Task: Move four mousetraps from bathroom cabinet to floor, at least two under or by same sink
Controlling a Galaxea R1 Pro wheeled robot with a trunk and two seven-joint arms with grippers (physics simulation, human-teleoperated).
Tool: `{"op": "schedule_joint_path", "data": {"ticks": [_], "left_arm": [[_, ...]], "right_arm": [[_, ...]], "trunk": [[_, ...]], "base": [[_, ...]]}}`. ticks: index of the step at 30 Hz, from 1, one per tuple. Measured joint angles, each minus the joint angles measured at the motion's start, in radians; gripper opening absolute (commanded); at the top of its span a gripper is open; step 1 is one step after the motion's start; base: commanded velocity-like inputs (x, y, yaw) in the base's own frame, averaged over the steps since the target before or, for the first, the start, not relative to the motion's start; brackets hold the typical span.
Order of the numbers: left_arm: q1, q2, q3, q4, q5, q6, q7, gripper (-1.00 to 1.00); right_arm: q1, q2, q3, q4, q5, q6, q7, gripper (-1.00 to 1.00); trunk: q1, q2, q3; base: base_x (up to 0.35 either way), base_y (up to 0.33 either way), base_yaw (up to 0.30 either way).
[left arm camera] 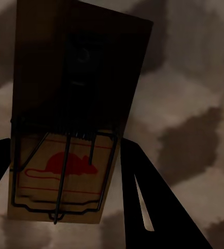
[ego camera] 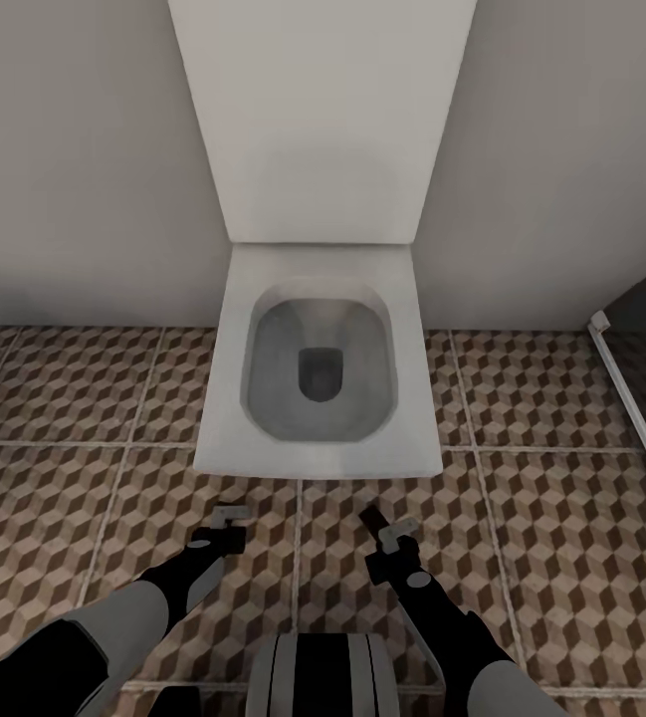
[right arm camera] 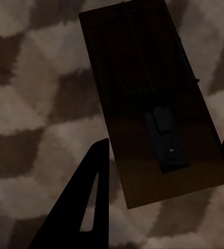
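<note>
Transport is judged to be the step in hand: a mousetrap is clamped in each claw, and the sink is not in sight, so the base would best be turned away from the toilet (ego camera: pixel 318 368) before anything is set down. Both grips should be kept firm and the boards level — a tilted trap could slip. In the left claw (left arm camera: pixel 65 171) the mousetrap (left arm camera: pixel 70 119) is pinched at its printed end, board reaching forward over the patterned bathroom floor (ego camera: pixel 561 538). In the right claw (right arm camera: pixel 164 171) the second mousetrap (right arm camera: pixel 153 98) is held likewise, beyond the fingertips, above the tiles.
</note>
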Motion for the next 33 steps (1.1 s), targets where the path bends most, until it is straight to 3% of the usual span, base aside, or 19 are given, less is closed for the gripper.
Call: {"op": "schedule_joint_path", "data": {"ticks": [10,17,24,33], "left_arm": [[0.012,-0.003,-0.003,-0.001,0.0,-0.001,-0.002,-1.0],[0.02,-0.02,-0.004,-0.002,0.0,-0.001,-0.004,-1.0],[0.026,-0.02,-0.006,0.0,-0.001,-0.001,-0.077,-1.0],[0.027,-0.018,-0.006,0.0,-0.001,-0.001,-0.093,-1.0]], "right_arm": [[0.0,0.0,0.0,0.0,0.0,0.0,0.0,-1.0],[0.0,0.0,0.0,0.0,0.0,0.0,0.0,-1.0],[0.0,0.0,0.0,0.0,0.0,0.0,0.0,-1.0],[0.0,0.0,0.0,0.0,0.0,0.0,0.0,-1.0]], "trunk": [[0.0,0.0,0.0],[0.0,0.0,0.0],[0.0,0.0,0.0],[0.0,0.0,0.0]], "base": [[0.0,0.0,0.0],[0.0,0.0,0.0],[0.0,0.0,0.0],[0.0,0.0,0.0]]}}
